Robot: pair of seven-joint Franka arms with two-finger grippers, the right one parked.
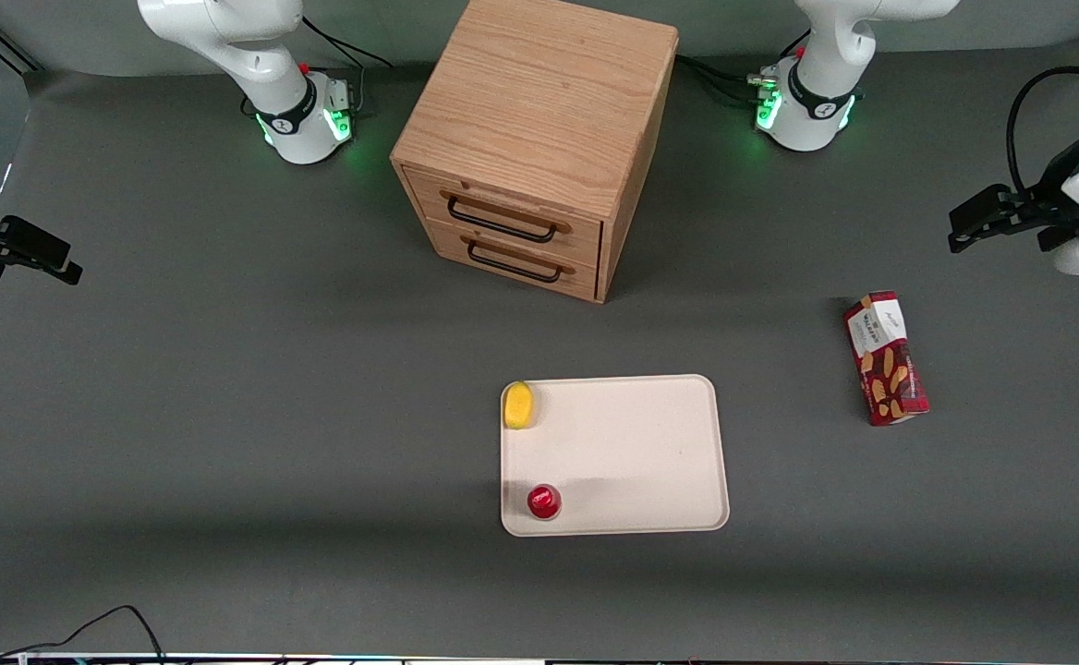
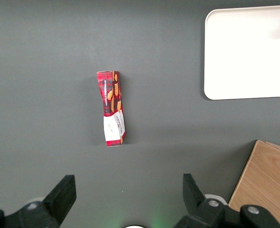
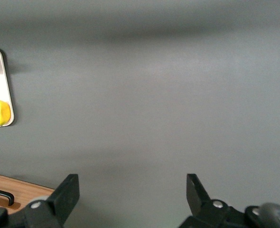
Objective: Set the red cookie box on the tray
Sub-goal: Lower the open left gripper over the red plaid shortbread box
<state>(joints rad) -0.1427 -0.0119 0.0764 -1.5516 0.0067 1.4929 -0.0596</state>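
One tray (image 1: 632, 453), flat, cream-white, rectangular with rounded corners and a low rim, lies nearest the front camera on the matte grey worktop (image 1: 225, 416). It carries one small round red cup (image 1: 544, 501) and one yellow lemon-shaped item (image 1: 520, 405). One red cookie box (image 1: 885, 358), a long narrow carton, lies on the worktop well apart from the tray, toward the working arm's end. One wooden two-drawer cabinet (image 1: 539, 139) stands farther from the camera than the tray. The gripper (image 2: 126, 194) hangs above the worktop near the box, fingers spread wide, holding nothing.
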